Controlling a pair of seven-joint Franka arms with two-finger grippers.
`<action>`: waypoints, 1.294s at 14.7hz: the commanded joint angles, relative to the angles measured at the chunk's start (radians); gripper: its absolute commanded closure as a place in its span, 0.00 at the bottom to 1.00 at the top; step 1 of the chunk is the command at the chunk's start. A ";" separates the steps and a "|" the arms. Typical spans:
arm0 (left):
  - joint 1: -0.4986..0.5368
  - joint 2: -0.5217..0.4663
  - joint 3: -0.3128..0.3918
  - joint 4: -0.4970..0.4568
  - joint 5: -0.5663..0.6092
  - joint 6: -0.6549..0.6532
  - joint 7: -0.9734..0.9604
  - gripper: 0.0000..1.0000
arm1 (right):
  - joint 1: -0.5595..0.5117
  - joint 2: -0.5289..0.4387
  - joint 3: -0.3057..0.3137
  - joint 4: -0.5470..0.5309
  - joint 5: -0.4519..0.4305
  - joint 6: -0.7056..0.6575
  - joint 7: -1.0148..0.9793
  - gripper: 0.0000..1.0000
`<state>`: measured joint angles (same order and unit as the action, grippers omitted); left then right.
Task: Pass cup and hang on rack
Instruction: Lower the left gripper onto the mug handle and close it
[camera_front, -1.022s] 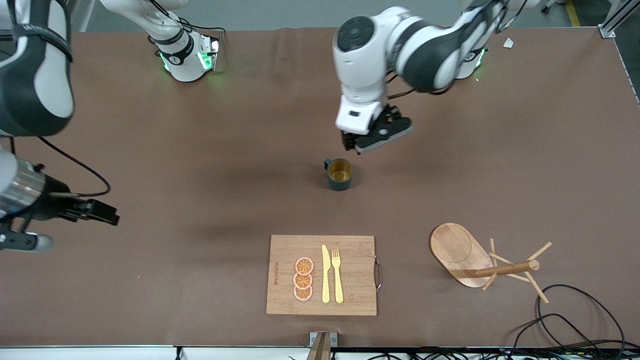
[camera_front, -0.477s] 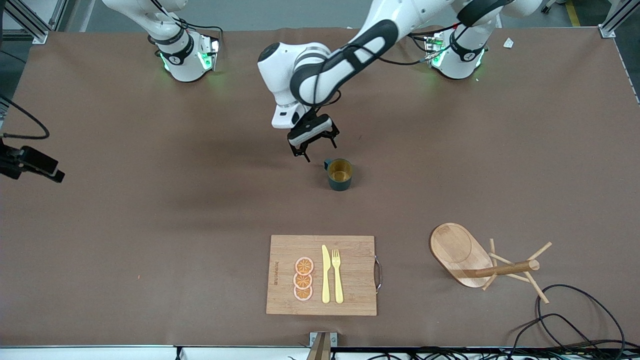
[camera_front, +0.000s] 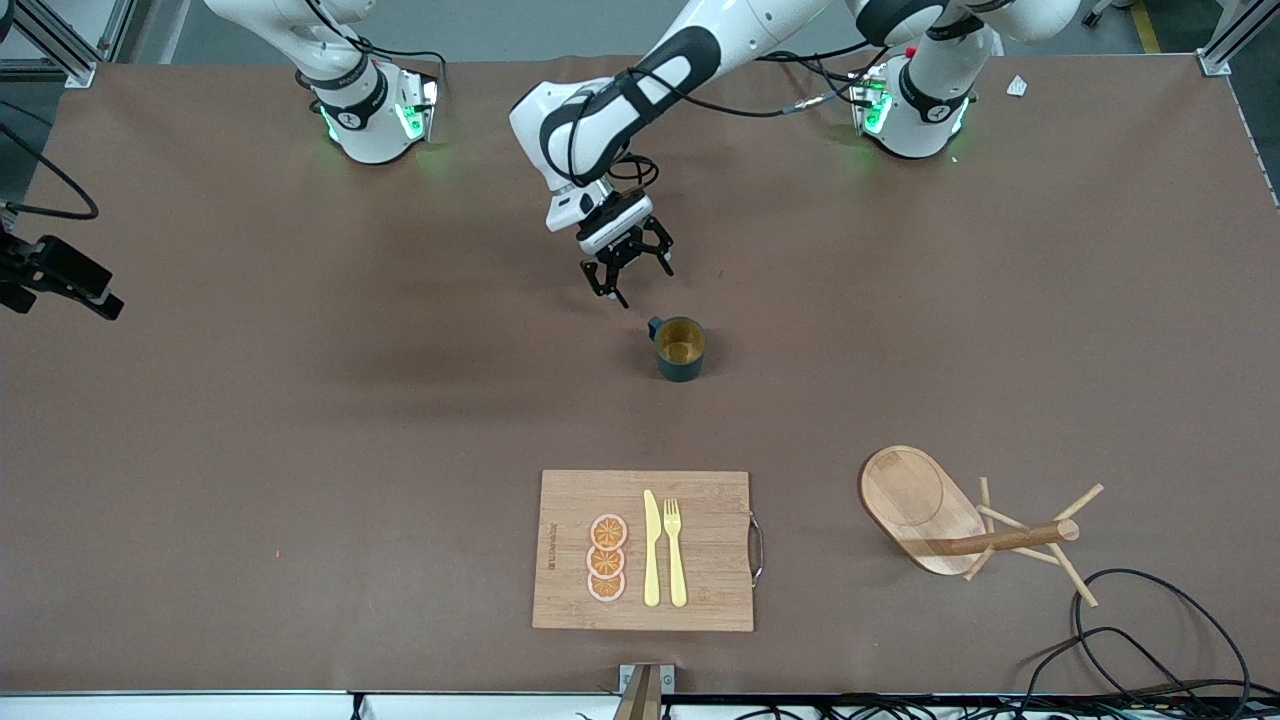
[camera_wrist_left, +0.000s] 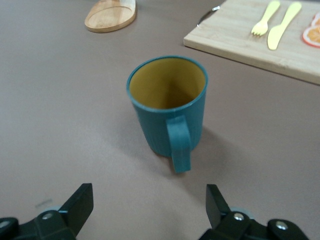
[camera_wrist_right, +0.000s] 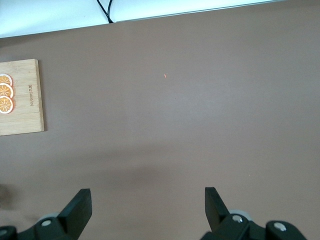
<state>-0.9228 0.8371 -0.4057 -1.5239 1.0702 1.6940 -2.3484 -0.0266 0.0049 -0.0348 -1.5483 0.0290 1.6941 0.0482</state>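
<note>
Cup (camera_front: 680, 348) stands upright on the brown bench (camera_front: 300, 450), mid-bench, mouth up, yellow inside showing. Farther from the front camera than the cutting board (camera_front: 570, 500). Handle points toward the left claw, as the left wrist view shows.

Left claw (camera_front: 627, 274) hovers over bare bench just beside the cup, tilted down toward it, fingers spread wide, holding nothing. Not touching the cup.

Right claw (camera_wrist_right: 145, 207) waits up at the right arm's end of the bench, over bare surface; fingers spread, empty.

Rack (camera_front: 935, 520) stands near the front edge toward the left arm's end, beside the board, well apart from the cup. Pegs fan out from the post.

Step in hand, as I judge it: the left claw closing in to pick up the cup.

Doing it well:
- Line the fingers up either side of the cup wall or handle before closing; the handle faces the claw, so a handle pinch looks available.
- Come in low and straight; a nudge to the rim could tip the cup.
- Leave the handle loop free if possible; it must go over a peg.

Writing: a small dark mark runs along one edge of the cutting board, too small to read. Knife (camera_front: 651, 548), fork (camera_front: 675, 550) and three orange slices (camera_front: 606, 558) lie on the board, unmarked.
</note>
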 joint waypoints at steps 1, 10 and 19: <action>-0.007 0.023 0.008 0.004 0.069 -0.011 -0.055 0.04 | -0.015 -0.042 0.015 -0.044 -0.014 0.012 -0.007 0.00; 0.002 0.077 0.056 0.017 0.225 0.003 -0.045 0.15 | -0.012 -0.036 0.018 0.005 -0.006 -0.134 -0.017 0.00; 0.012 0.097 0.057 0.033 0.211 0.003 -0.055 0.40 | -0.009 -0.036 0.020 0.004 -0.006 -0.136 -0.018 0.00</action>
<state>-0.9128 0.9195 -0.3476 -1.5144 1.2740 1.6950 -2.3968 -0.0266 -0.0152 -0.0240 -1.5381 0.0280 1.5679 0.0433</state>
